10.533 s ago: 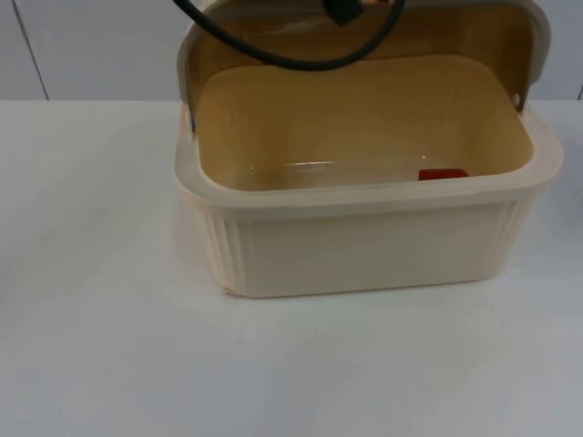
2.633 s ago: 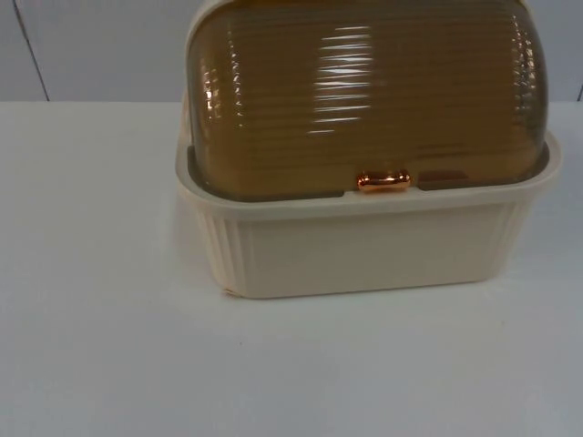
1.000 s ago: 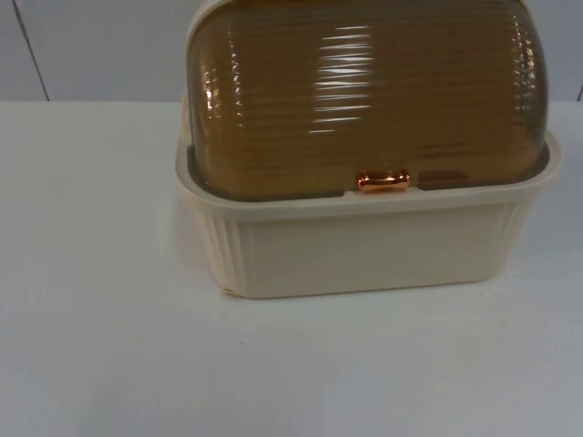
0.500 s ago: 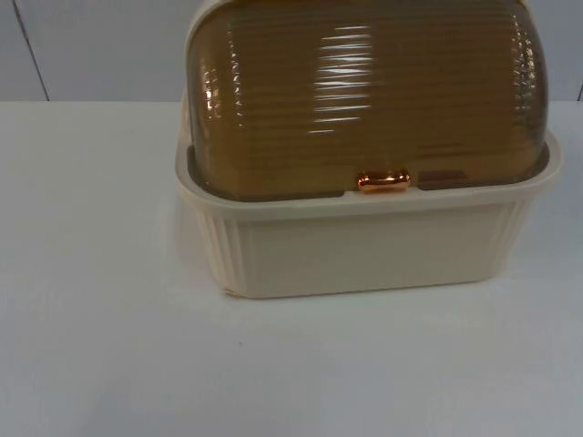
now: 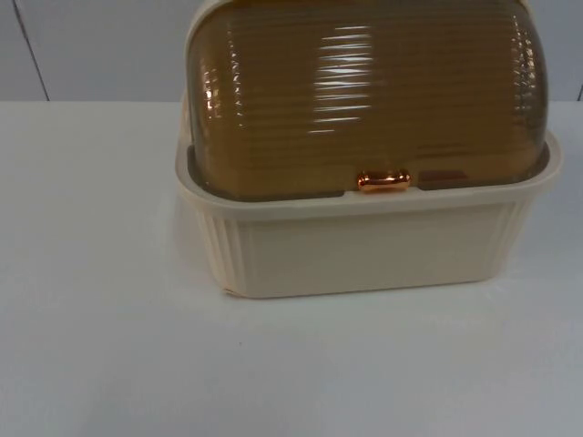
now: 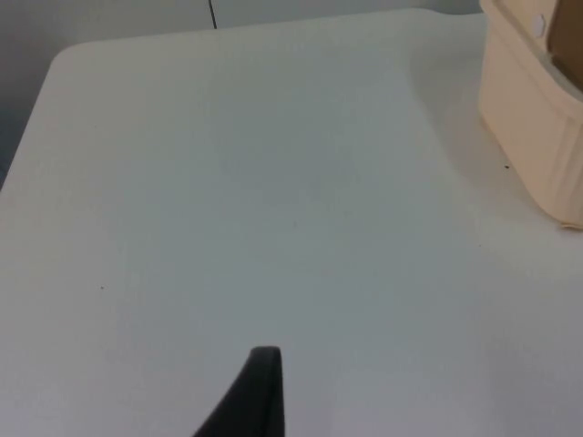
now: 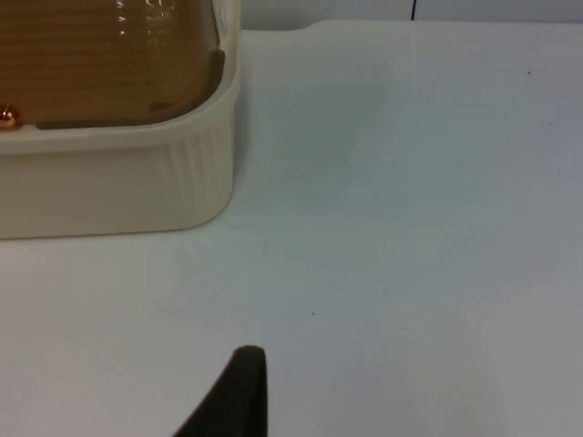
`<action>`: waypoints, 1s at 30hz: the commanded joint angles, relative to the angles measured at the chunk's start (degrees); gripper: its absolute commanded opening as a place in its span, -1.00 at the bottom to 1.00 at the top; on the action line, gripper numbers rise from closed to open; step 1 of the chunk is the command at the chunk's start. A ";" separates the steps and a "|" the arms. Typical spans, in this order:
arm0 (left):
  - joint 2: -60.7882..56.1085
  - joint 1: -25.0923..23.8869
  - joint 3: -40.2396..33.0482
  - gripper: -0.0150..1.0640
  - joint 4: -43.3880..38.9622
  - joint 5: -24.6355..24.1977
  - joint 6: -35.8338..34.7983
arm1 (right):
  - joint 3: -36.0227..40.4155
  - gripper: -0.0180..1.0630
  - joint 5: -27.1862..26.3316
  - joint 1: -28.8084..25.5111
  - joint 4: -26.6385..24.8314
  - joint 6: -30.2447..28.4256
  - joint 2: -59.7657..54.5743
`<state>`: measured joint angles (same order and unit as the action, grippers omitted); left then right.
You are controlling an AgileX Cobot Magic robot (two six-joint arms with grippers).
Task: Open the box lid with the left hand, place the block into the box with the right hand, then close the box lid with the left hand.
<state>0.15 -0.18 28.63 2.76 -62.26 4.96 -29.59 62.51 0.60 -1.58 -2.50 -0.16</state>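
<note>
The white table (image 5: 100,364) ran back to the grey partition wall (image 5: 91,45) along the frame's upper edge. The cream box (image 5: 364,250) stood centre-right, its amber ribbed lid (image 5: 364,91) shut down, copper handle (image 5: 383,181) at the front rim. Nothing had shifted since half a second earlier. Whether the left gripper (image 6: 255,401) and right gripper (image 7: 239,401), both over bare table, were open could not be told.
</note>
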 commanded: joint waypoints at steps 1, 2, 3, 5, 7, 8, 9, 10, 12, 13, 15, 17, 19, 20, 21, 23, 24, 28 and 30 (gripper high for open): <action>-0.15 0.18 -0.26 0.92 -0.40 0.64 -0.50 | 0.15 0.96 -0.68 0.10 0.43 0.00 0.16; -0.15 0.18 -0.26 0.92 -0.40 0.64 -0.50 | 0.15 0.96 -0.68 0.10 0.43 0.00 0.16; -0.15 0.18 -0.26 0.92 -0.40 0.64 -0.50 | 0.15 0.96 -0.68 0.10 0.43 0.00 0.16; -0.15 0.18 -0.26 0.92 -0.40 0.64 -0.50 | 0.15 0.96 -0.68 0.10 0.43 0.00 0.16; -0.15 0.18 -0.26 0.92 -0.40 0.64 -0.50 | 0.15 0.96 -0.68 0.10 0.43 0.00 0.16; -0.15 0.18 -0.26 0.92 -0.40 0.64 -0.50 | 0.15 0.96 -0.68 0.10 0.43 0.00 0.16; -0.15 0.18 -0.26 0.92 -0.40 0.64 -0.50 | 0.15 0.96 -0.68 0.10 0.43 0.00 0.16; -0.15 0.18 -0.26 0.92 -0.40 0.64 -0.50 | 0.15 0.96 -0.68 0.10 0.43 0.00 0.16; -0.15 0.18 -0.26 0.92 -0.40 0.64 -0.50 | 0.15 0.96 -0.68 0.10 0.43 0.00 0.16; -0.15 0.18 -0.26 0.92 -0.40 0.64 -0.50 | 0.15 0.96 -0.68 0.33 0.26 0.20 0.16; -0.15 0.18 -0.26 0.92 -0.40 0.64 -0.50 | 0.15 0.96 -0.68 1.37 -0.06 0.13 0.16; -0.15 0.18 -0.26 0.92 -0.40 0.64 -0.50 | 0.15 0.96 -0.68 1.42 -0.06 0.13 0.16; -0.15 0.18 -0.26 0.92 -0.40 0.64 -0.50 | 0.15 0.96 -0.68 1.42 -0.06 0.13 0.16; -0.15 0.18 -0.26 0.92 -0.40 0.64 -0.50 | 0.15 0.96 -0.68 1.42 -0.06 0.13 0.16; -0.15 0.18 -0.26 0.92 -0.40 0.64 -0.50 | 0.15 0.96 -0.68 1.29 -0.06 0.13 0.16; -0.15 0.18 -0.26 0.92 -0.40 0.64 -0.50 | 0.15 0.96 -0.68 1.29 -0.06 0.13 0.16; -0.15 0.18 -0.26 0.92 -0.40 0.64 -0.50 | 0.15 0.96 -0.68 1.29 -0.06 0.13 0.16; -0.15 0.18 -0.26 0.92 -0.40 0.64 -0.50 | 0.15 0.96 -0.68 1.29 -0.06 0.13 0.16; -0.15 0.18 -0.26 0.92 -0.40 0.64 -0.50 | 0.15 0.96 -0.68 1.29 -0.06 0.13 0.16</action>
<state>0.15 -0.18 28.63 2.64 -62.26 4.86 -29.59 62.51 1.65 -1.58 -2.50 -0.16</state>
